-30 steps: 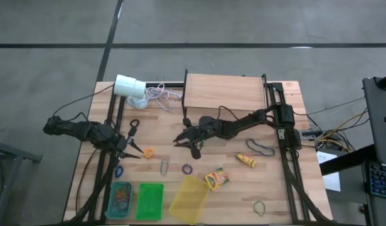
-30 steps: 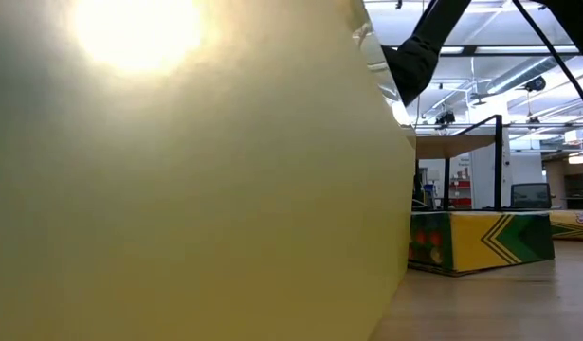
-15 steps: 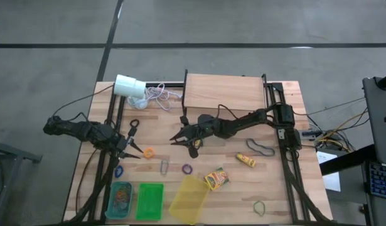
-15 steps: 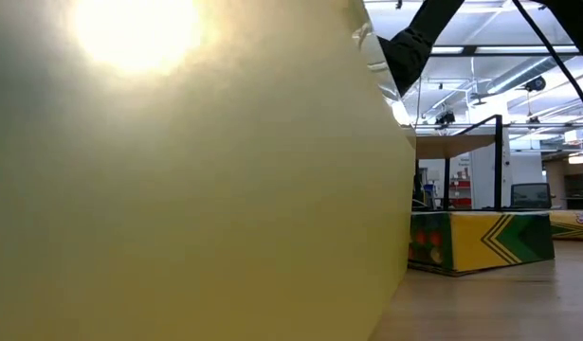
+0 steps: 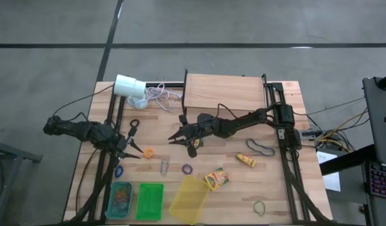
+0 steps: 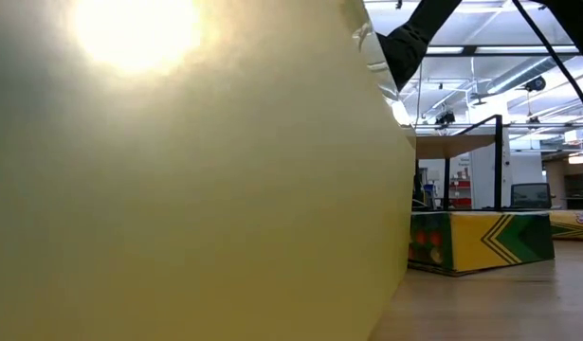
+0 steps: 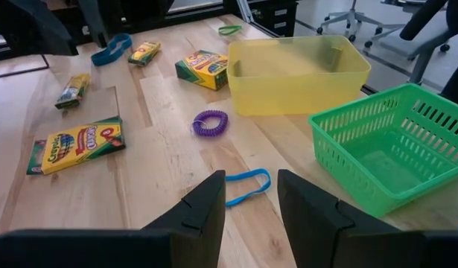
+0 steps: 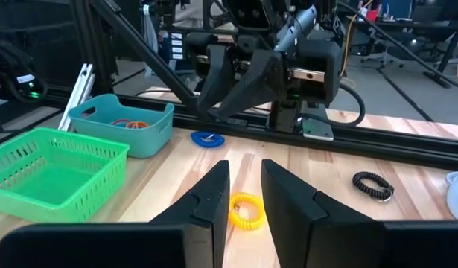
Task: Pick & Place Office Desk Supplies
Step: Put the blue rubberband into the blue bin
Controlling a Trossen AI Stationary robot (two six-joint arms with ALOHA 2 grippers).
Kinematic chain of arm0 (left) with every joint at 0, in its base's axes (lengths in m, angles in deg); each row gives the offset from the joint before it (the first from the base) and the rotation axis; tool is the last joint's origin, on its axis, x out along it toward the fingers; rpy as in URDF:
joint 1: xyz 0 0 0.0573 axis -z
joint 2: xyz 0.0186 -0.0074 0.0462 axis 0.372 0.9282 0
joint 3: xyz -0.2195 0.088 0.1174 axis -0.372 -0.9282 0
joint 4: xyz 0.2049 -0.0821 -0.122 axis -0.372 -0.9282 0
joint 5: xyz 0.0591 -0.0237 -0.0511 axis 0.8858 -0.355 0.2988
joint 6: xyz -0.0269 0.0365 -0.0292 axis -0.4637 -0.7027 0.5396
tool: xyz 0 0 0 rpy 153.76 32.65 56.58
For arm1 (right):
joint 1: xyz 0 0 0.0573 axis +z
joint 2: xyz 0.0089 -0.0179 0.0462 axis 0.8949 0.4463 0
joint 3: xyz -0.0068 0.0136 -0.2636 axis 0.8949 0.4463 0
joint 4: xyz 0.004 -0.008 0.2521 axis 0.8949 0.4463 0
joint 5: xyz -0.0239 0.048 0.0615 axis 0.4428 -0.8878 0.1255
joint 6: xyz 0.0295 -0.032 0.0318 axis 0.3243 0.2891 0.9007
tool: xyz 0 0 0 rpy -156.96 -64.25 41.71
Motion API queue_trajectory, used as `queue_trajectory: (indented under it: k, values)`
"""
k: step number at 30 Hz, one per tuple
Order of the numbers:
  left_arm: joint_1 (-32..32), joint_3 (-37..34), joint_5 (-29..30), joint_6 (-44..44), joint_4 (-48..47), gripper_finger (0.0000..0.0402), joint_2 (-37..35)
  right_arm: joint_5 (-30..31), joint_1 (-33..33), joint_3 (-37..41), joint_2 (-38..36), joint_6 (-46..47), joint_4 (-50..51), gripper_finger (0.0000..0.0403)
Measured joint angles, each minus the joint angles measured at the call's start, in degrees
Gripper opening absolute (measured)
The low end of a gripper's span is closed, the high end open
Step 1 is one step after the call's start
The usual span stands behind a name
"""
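While the high view shows the right gripper [image 5: 182,135] mid-table, well apart from the yellow-and-green crayon box [image 5: 216,179], its wrist view shows narrow, empty jaws framing a yellow coiled band [image 8: 246,211]; descending off-centre could nudge it away. The left gripper [image 7: 249,201] waits narrow, empty.

The wooden table [image 5: 230,194] carries a yellow bin [image 5: 189,198], green basket [image 5: 149,201], crayon box [image 5: 216,179] and scattered rubber bands [image 5: 186,169].
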Motion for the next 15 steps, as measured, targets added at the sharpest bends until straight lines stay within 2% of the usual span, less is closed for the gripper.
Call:
queue_trajectory:
  k: [15]
  values:
    - [0.01, 0.00, 0.03, -2.07, 0.01, 0.0127, -0.02, 0.00, 0.00, -0.18, 0.00, 0.02, 0.00, 0.0090]
